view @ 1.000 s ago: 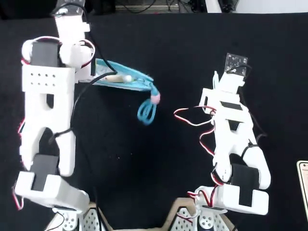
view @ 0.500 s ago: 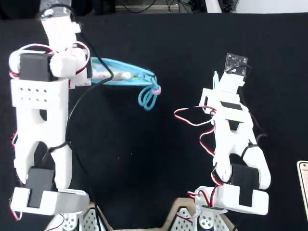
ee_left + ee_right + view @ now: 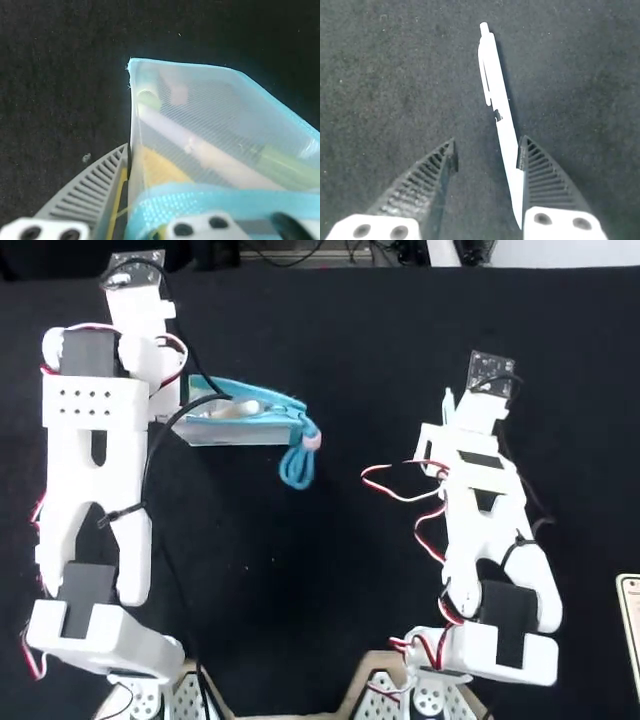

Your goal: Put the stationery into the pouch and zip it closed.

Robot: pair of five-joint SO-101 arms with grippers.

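Closest to its own camera, the right gripper (image 3: 487,147) is low over the black cloth-covered table (image 3: 300,590), with its jaws partly open. A slim white plastic pen (image 3: 501,125) lies flat on the cloth between them, just beside one ribbed finger, and nothing pinches it. Its clip end points away from the gripper.

At the other arm, the left gripper (image 3: 131,160) has its jaws pressed onto one short end of the turquoise mesh pouch (image 3: 215,125). One grey ribbed finger (image 3: 95,192) lies against the pouch wall. Through the mesh we see a long white stick-shaped item (image 3: 200,150), a pale green one (image 3: 285,167) and something yellow (image 3: 155,172). We cannot tell whether the zip is shut.

In the high view the pouch stretches from the left gripper toward the middle of the table. At its farther end sits a blue cord loop (image 3: 297,465) with a pink bead (image 3: 312,440). The pen and the pouch are well apart.
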